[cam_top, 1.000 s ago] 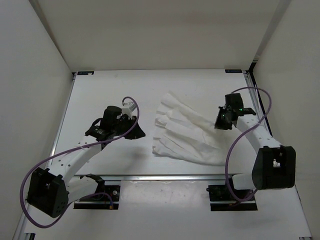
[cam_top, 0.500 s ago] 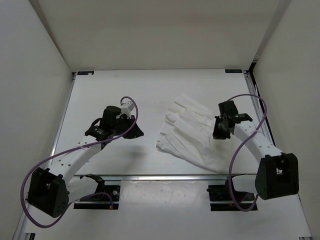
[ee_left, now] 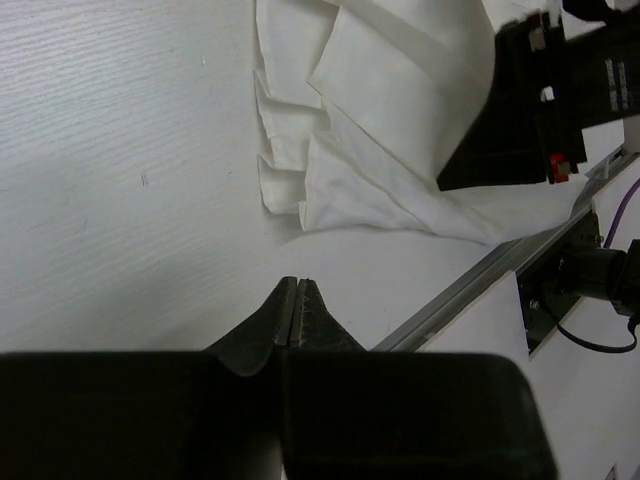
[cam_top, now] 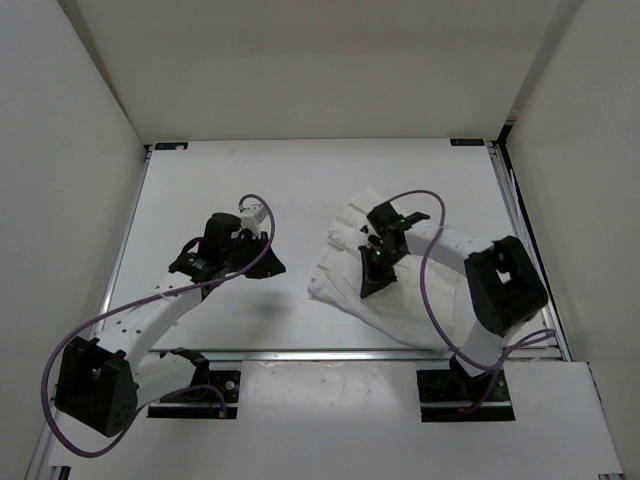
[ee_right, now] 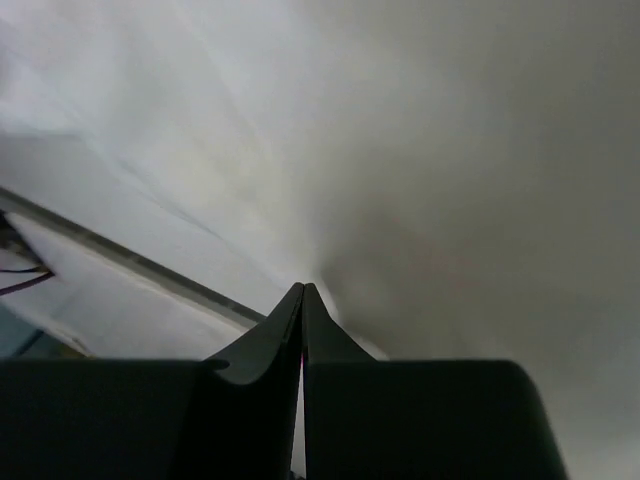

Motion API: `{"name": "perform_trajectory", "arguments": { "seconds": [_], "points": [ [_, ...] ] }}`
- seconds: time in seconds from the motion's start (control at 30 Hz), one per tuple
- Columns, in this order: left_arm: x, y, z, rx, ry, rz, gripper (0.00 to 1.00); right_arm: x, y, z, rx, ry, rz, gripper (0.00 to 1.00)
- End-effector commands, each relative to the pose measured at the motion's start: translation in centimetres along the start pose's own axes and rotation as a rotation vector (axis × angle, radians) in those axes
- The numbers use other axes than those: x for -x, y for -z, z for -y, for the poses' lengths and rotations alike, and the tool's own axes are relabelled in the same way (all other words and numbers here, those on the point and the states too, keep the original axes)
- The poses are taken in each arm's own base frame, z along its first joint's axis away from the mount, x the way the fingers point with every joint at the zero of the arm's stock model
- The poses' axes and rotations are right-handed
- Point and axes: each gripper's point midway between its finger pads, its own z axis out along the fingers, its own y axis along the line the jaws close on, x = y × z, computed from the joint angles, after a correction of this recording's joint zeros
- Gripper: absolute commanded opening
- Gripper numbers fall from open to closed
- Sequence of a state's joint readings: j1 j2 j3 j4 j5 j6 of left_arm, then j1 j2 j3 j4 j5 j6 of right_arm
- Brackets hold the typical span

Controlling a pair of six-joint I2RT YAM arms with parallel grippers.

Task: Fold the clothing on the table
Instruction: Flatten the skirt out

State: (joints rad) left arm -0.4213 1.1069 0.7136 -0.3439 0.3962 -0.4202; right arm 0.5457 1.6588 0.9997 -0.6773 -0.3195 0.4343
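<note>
Viewing from above, I see my right claw (cam_top: pixel 372 284) pinched closed on the clothing (cam_top: pixel 338 278), which lies crumpled on the bench (cam_top: pixel 200 185), right of centre and toward its near edge. My left claw (cam_top: pixel 274 264) is closed and empty, over bare bench left of the fabric.
</note>
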Motion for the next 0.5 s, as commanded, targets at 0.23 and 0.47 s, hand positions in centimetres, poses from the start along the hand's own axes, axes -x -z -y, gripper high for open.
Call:
{"name": "perform_trajectory", "arguments": {
  "seconds": [0.23,0.47],
  "points": [
    [1.8,1.0,1.2,-0.038,-0.005,0.049,0.57,14.3,4.9,-5.1,0.268,-0.015,0.302,0.16],
    [0.4,0.1,1.1,-0.077,0.011,0.052,0.75,11.7,11.3,2.1,0.025,-0.043,0.447,0.61]
  ]
}}
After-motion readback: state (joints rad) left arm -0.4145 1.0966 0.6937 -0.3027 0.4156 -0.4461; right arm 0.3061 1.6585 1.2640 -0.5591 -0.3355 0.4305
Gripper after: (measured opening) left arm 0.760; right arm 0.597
